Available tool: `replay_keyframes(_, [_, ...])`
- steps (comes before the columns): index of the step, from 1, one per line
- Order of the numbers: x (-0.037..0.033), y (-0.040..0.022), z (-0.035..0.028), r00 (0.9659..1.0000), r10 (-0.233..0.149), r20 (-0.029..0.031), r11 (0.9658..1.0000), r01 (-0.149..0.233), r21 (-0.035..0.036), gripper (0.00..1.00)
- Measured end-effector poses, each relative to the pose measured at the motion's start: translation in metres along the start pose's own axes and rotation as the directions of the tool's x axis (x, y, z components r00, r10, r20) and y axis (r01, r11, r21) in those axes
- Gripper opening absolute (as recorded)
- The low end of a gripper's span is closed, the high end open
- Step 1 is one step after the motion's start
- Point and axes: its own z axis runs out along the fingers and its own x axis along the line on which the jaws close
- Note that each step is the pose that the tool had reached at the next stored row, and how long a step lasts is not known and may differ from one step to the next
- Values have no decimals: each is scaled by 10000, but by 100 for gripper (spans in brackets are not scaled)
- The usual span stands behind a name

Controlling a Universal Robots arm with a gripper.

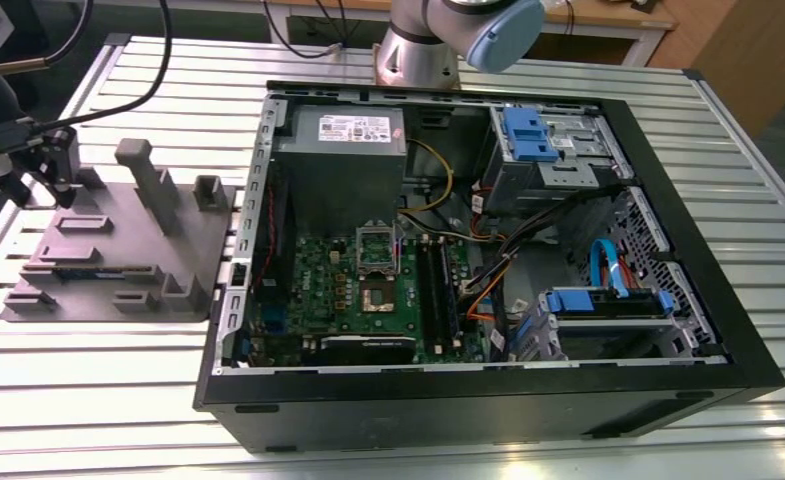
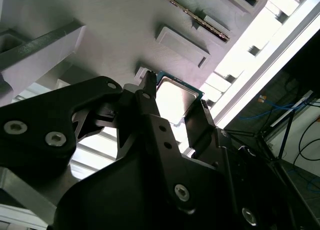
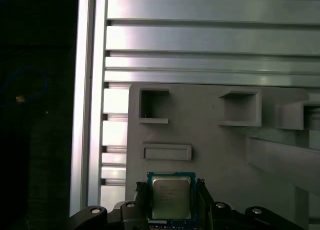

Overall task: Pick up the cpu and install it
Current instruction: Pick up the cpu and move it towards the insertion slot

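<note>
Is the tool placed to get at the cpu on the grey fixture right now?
It already has it: the tool holds the cpu above the grey fixture.

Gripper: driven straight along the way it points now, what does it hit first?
Most likely the grey fixture plate. In both wrist views the cpu is held between the fingers, above the plate. The gap to it can't be judged.
</note>
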Motion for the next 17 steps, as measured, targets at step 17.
replay_keyframes(17, [0,3,-53,10000,0,0,10000,0,0,47])
